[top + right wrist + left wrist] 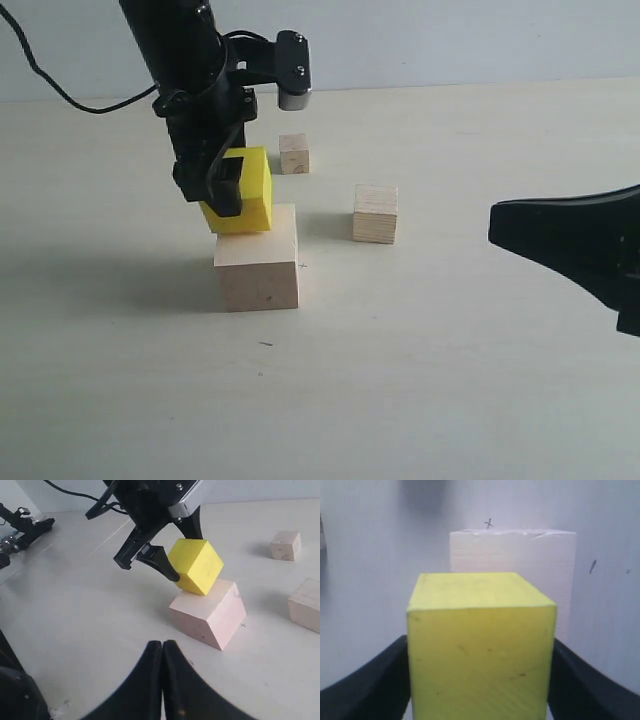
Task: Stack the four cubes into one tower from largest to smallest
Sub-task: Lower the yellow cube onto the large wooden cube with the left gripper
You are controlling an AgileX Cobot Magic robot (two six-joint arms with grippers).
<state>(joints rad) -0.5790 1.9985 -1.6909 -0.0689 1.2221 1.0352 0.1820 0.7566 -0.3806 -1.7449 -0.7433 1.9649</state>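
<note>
My left pincer (238,192) is pinching the yellow cube (196,565) by two opposite faces, which is leaving its underside free to land flat. I am holding it tilted over the large pale wood cube (258,268), its low edge at that top face, though I cannot tell whether it is touching. I judge it is needing levelling before release. The medium wood cube (375,213) and the smallest wood cube (294,154) are waiting apart, nearer the table's (450,380) far edge. My right pincer (163,680), fingers pressed together on nothing, is hanging by the right edge, out of the way.
</note>
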